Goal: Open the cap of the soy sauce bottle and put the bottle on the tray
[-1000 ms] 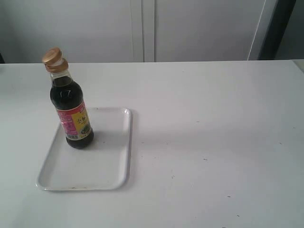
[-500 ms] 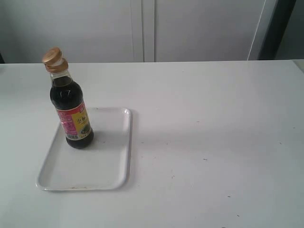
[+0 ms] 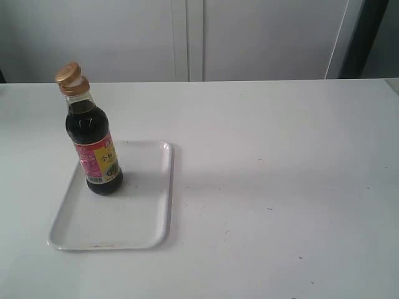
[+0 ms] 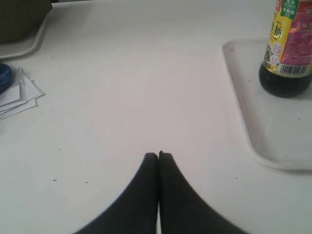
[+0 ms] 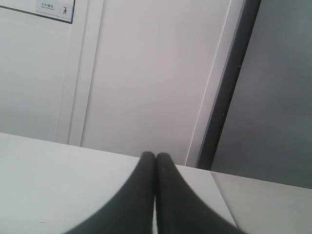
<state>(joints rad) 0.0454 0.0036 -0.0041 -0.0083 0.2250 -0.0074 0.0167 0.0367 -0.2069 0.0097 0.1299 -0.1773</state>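
Bottle (image 3: pixel 95 146) upright on tray (image 3: pixel 146 218), left of frame, cap (image 3: pixel 70 76) flipped. Full, top-heavy, slick; I'd grip its body. My left gripper (image 4: pixel 158 155) and right gripper (image 5: pixel 155 155) both clenched, empty.

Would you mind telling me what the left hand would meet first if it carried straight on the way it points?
Probably only the bare white table: the shut left hand points across open surface. The white plastic tray lies off to one side, though depth is uncertain.
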